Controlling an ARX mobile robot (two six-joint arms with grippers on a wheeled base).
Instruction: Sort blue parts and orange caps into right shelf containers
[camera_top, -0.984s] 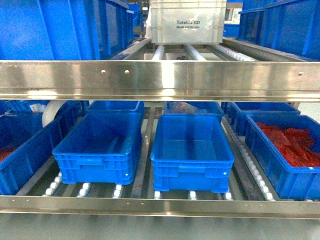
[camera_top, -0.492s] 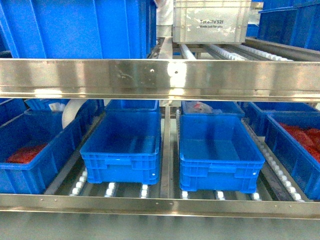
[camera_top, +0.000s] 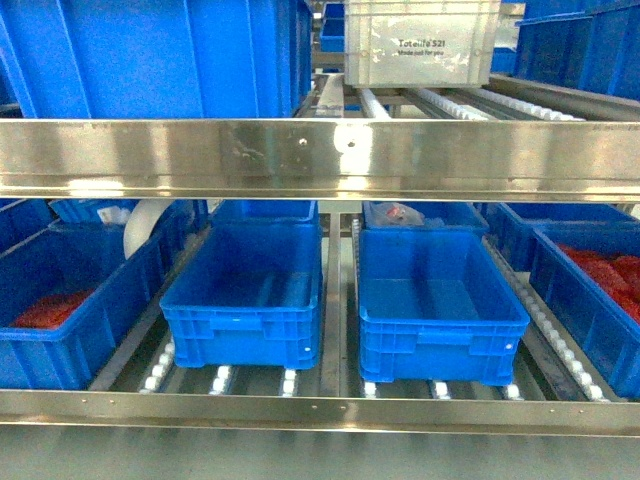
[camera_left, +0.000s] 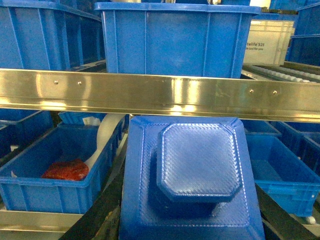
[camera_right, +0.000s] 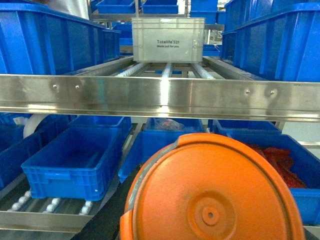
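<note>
Right up against my left wrist camera sits a blue part, apparently held in the left jaws, which I can see on both sides of it. Same on the right: an orange cap fills the view, one jaw showing at its left, seemingly gripping it. Both pieces are in hand, nothing dropped yet. Beyond the shelf rail, two empty crates wait side by side; farther right, a crate with red stuff. Delivery is all that's left, I reckon.
</note>
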